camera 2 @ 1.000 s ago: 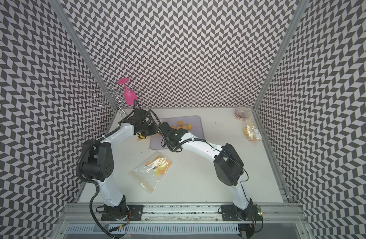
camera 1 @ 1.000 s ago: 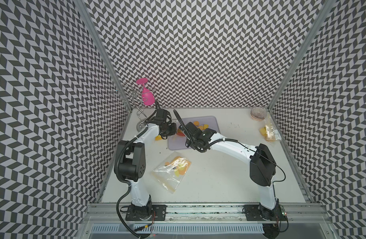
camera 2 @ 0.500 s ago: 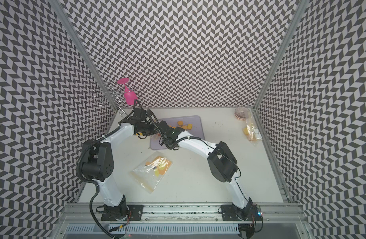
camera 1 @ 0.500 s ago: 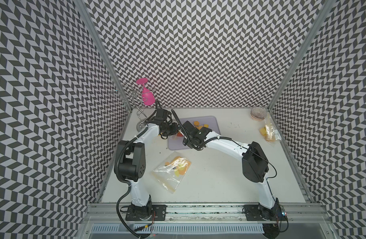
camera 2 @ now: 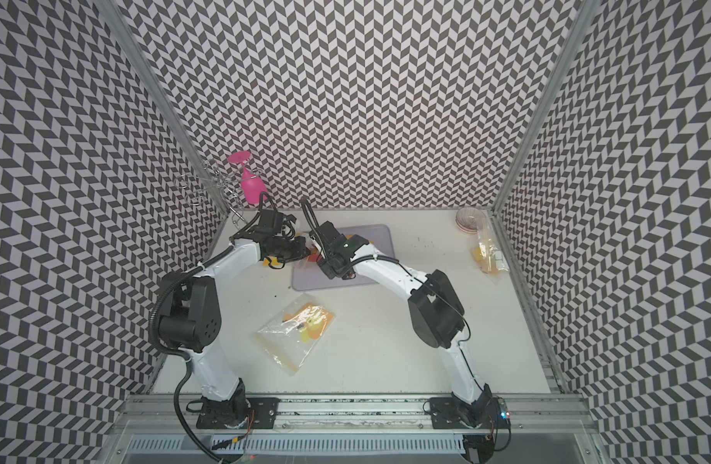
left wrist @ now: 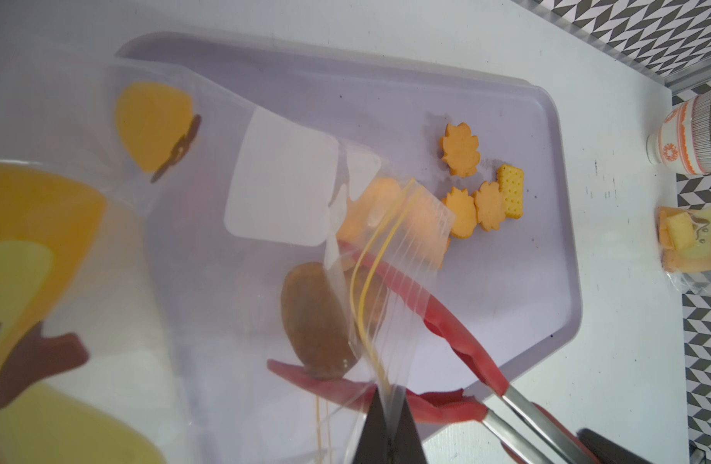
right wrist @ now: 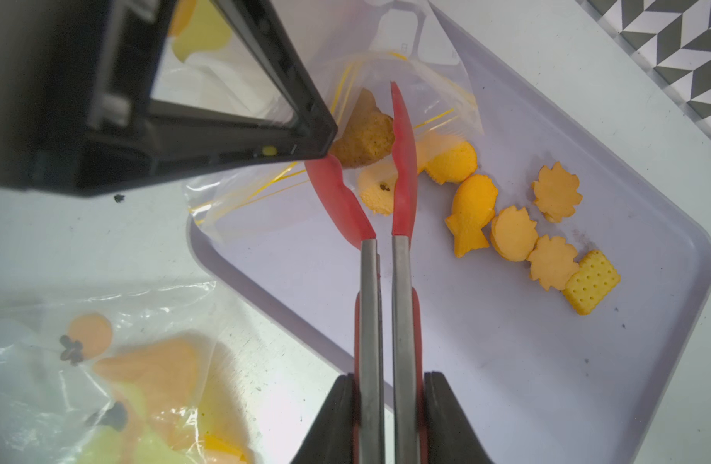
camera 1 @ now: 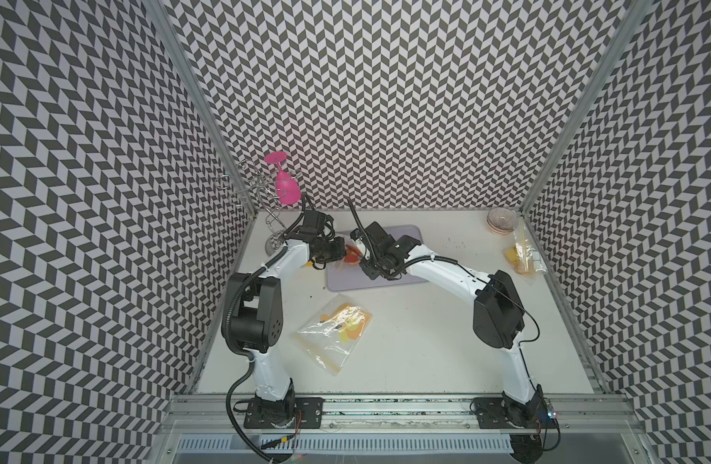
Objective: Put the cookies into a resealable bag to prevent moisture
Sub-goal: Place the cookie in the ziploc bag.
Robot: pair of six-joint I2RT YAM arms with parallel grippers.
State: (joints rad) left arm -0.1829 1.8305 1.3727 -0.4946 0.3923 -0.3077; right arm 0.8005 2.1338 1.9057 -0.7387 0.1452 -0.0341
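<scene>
Where the far left corner lies, a wire rack [camera 1: 251,189] is seen with a pink glass [camera 1: 286,189] hung upside down on it; to its right the left gripper [left wrist: 388,422] is clamped shut on the yellow-striped edge of the resealable bag [left wrist: 283,174], which is held up over the left end of the tray [right wrist: 506,361]; a brown cookie [right wrist: 366,140] is pinched between the red tips of the tongs [right wrist: 403,193] at the bag's mouth, and it appears to be partly within the film, though this cannot be told for sure; the tongs' steel handles are squeezed together by the right gripper [right wrist: 386,418], whose fingers are pressed on them from both sides; further right the other cookies [right wrist: 472,213] are laid loose on the tray, some touching; nearer, between the two arms, a second bag [camera 1: 334,329] is laid flat on the table [camera 1: 426,341]; at the far right, stacked bowls [camera 1: 500,220] and a third bag [camera 1: 520,255] are set by the wall.
</scene>
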